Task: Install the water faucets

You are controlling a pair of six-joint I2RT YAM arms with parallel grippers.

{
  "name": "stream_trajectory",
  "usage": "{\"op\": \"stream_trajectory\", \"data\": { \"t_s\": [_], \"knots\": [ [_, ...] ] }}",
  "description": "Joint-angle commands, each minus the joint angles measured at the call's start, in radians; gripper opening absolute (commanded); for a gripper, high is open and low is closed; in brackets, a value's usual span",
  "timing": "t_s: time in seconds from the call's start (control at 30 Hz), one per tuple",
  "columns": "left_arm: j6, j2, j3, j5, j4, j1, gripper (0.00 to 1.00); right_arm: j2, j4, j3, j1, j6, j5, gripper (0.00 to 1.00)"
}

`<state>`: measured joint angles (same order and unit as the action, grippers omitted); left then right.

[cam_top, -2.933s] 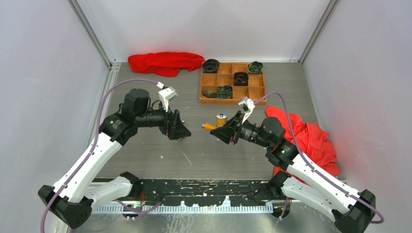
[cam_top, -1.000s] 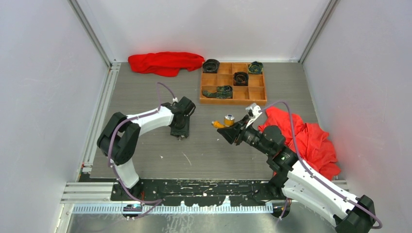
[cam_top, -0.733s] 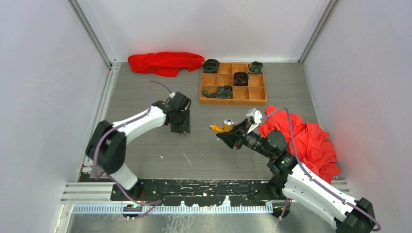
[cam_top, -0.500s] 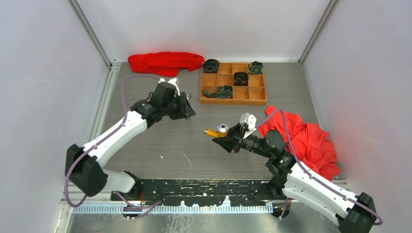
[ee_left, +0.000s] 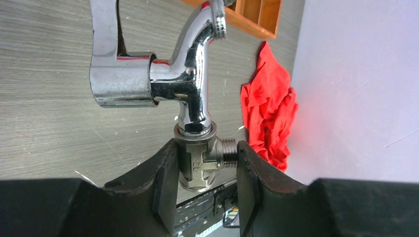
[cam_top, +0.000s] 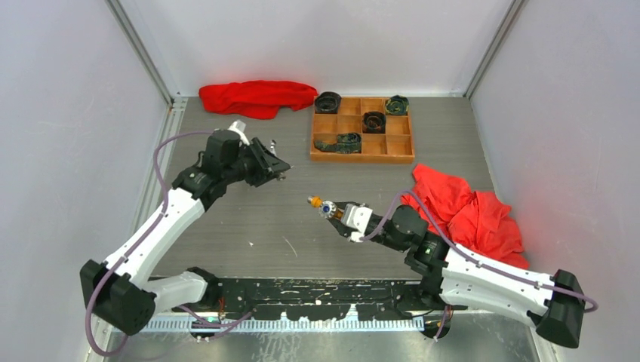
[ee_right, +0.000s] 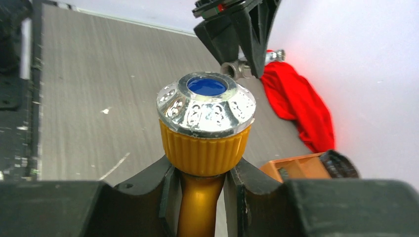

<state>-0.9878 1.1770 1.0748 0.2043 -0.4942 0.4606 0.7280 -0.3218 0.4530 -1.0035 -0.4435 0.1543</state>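
While left tool (ee_left: 205,159) grips silver faucet (ee_left: 190,89), right tool (ee_right: 200,174) grips orange faucet (ee_right: 205,145)

Shiny silver faucet (ee_left: 192,84), orange-yellow faucet (ee_right: 205,148), blue cap (ee_right: 207,85), red cloth (cam_top: 256,98).

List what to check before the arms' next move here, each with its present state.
1. Left tool shut on silver faucet, at its threaded base: ok.
2. Right tool shut on orange faucet, under its knob: ok.
3. Faucets apart, not touching: ok.
4. Silver faucet's side thread facing orange faucet: cannot tell.
5. Right arm clear of nearby red cloth: cannot tell, they overlap from above.
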Motion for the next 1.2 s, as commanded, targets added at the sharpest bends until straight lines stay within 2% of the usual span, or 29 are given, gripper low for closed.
{"op": "stream_trajectory", "data": {
  "t_s": [0.0,0.17,0.43,0.53,0.63,0.77,0.8,0.97,1.17],
  "knots": [
    [-0.092,-0.105,-0.090,0.049,0.229,-0.054,0.00,0.043,-0.165,0.030,-0.072,-0.252,-0.201,0.00],
    [-0.169,-0.111,-0.149,0.138,0.366,-0.084,0.00,0.134,-0.221,0.038,-0.134,-0.326,-0.216,0.01],
    [-0.196,-0.145,-0.164,0.176,0.362,-0.095,0.00,0.241,-0.248,0.102,-0.214,-0.396,-0.338,0.01],
    [-0.207,-0.165,-0.176,0.179,0.363,-0.097,0.00,0.257,-0.370,0.041,-0.252,-0.545,-0.358,0.01],
    [-0.241,-0.192,-0.203,0.163,0.367,-0.097,0.00,0.299,-0.429,0.021,-0.296,-0.703,-0.446,0.01],
    [-0.331,-0.255,-0.298,0.093,0.435,-0.095,0.00,0.474,-0.789,-0.046,-0.369,-1.005,-0.611,0.01],
    [-0.365,-0.276,-0.337,0.073,0.471,-0.093,0.00,0.521,-0.836,-0.034,-0.382,-1.046,-0.671,0.01],
    [-0.452,-0.366,-0.494,-0.015,0.629,-0.082,0.00,0.688,-1.009,0.027,-0.420,-1.077,-0.785,0.01],
    [-0.463,-0.429,-0.519,-0.041,0.600,-0.082,0.00,0.809,-1.095,0.096,-0.428,-1.086,-0.849,0.01]
  ]
}}
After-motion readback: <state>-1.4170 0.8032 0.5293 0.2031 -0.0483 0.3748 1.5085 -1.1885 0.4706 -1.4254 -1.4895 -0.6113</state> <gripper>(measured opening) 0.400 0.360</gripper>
